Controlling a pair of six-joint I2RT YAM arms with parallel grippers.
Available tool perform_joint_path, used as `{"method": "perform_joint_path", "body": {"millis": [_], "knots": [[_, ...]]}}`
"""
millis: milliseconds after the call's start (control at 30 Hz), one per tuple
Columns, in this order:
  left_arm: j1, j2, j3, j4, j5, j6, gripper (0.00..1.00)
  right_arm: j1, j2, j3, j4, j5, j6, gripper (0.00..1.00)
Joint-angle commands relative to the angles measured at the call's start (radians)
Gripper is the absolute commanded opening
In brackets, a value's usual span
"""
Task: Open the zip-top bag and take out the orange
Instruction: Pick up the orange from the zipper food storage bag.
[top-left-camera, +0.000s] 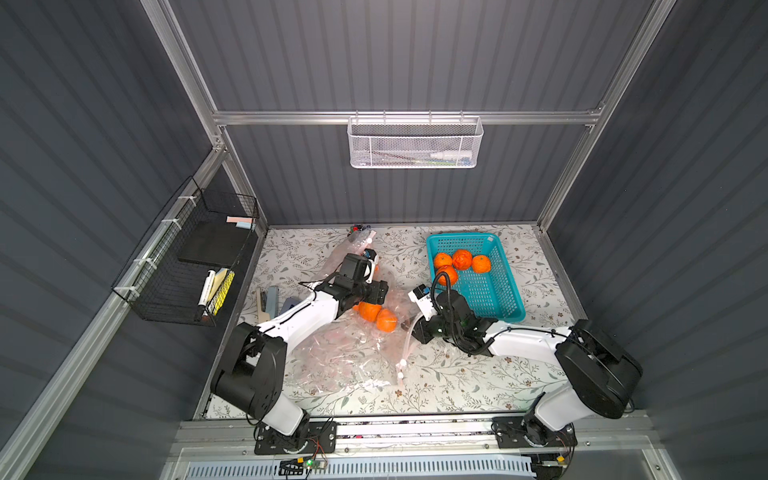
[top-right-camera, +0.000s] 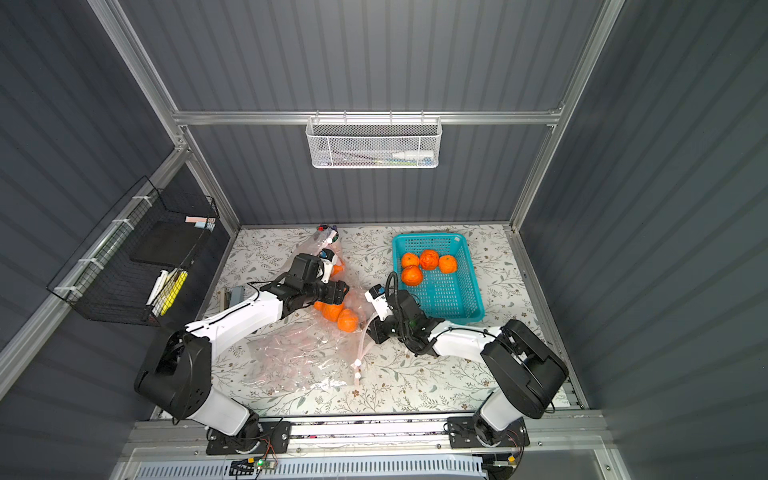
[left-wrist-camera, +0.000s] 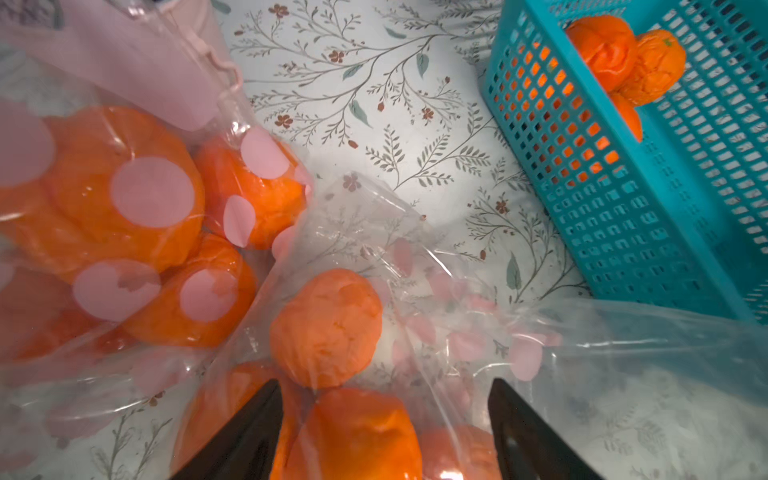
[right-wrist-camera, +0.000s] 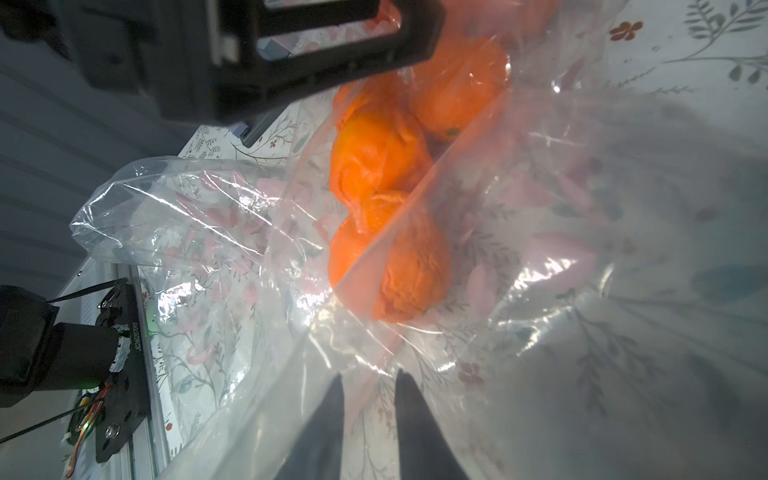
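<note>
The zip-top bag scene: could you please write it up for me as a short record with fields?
bag: clear zip-top bag, crumpled, pink-dotted film
contents: bagged oranges, several, under the film
left gripper: open, fingers on either side of the bagged oranges, nothing gripped
right gripper: at the bag's edge, jaws narrowly apart; whether it grips the film is unclear
basket: teal basket, beside the bag
basket contents: four loose oranges
</note>
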Motion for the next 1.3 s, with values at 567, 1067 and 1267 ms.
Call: {"method": "perform_joint_path", "body": {"millis": [567, 1067, 1267], "knots": [[0.037, 0.138, 0.012, 0.076, -0.11, 0.006, 0.68, 0.005, -0.022, -0.016, 0.025, -0.055, -0.045, 0.26], [0.036, -0.023, -0.008, 0.11, -0.025, 0.014, 0.0, 0.007, 0.006, -0.016, 0.074, -0.08, -0.037, 0.23], [0.036, -0.185, 0.0, 0.022, 0.001, -0.036, 0.0, 0.014, -0.009, -0.023, 0.105, -0.1, -0.061, 0.21]]}}
